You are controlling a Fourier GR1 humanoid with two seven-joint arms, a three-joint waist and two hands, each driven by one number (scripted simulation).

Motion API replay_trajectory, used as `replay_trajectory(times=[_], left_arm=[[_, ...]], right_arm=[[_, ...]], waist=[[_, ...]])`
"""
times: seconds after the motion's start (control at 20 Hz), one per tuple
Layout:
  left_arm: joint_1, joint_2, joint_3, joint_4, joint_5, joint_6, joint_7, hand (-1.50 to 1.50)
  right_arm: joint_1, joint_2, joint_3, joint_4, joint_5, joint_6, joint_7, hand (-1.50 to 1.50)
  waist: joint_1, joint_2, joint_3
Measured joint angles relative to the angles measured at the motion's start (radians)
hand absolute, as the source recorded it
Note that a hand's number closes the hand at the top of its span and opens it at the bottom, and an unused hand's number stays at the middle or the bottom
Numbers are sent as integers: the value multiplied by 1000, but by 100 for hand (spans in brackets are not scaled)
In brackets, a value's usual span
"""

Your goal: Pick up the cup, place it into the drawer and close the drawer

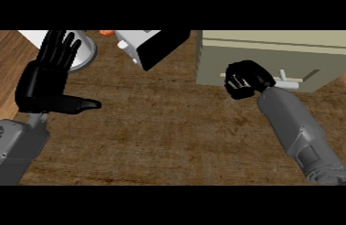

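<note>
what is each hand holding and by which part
Left hand: nothing, open. Right hand is curled against the drawer front beside its handle; whether it grips the handle cannot be told.

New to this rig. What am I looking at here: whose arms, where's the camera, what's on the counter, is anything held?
This is a humanoid robot's own view. The camera sits at its head and looks steeply down on a brown counter. The two grey forearms coming in from below are its arms, each ending in a black hand. The left hand rests open at the left, fingers up, holding nothing. The right hand is curled at the white handle on the front of a beige drawer, seemingly round it. Further back lie a grey round dish, a white and black box and a small orange thing. No cup shows in this view.
</note>
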State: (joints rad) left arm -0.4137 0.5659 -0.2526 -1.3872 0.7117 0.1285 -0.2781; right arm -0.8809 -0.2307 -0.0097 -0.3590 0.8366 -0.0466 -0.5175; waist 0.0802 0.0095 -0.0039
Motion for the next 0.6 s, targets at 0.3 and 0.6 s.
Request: replay_trajectory(times=[0.3,0.6], left_arm=[[-2,-7,-2,3,1,-23,-1,-150],[7,-23,-9,19,-2,-42,-13,-150]], right_arm=[[-11,-15,-27,32,-27,35,-67,150],[-10,-28,-49,45,-49,57,-137,150]], waist=[[10,4,0],[18,10,2]])
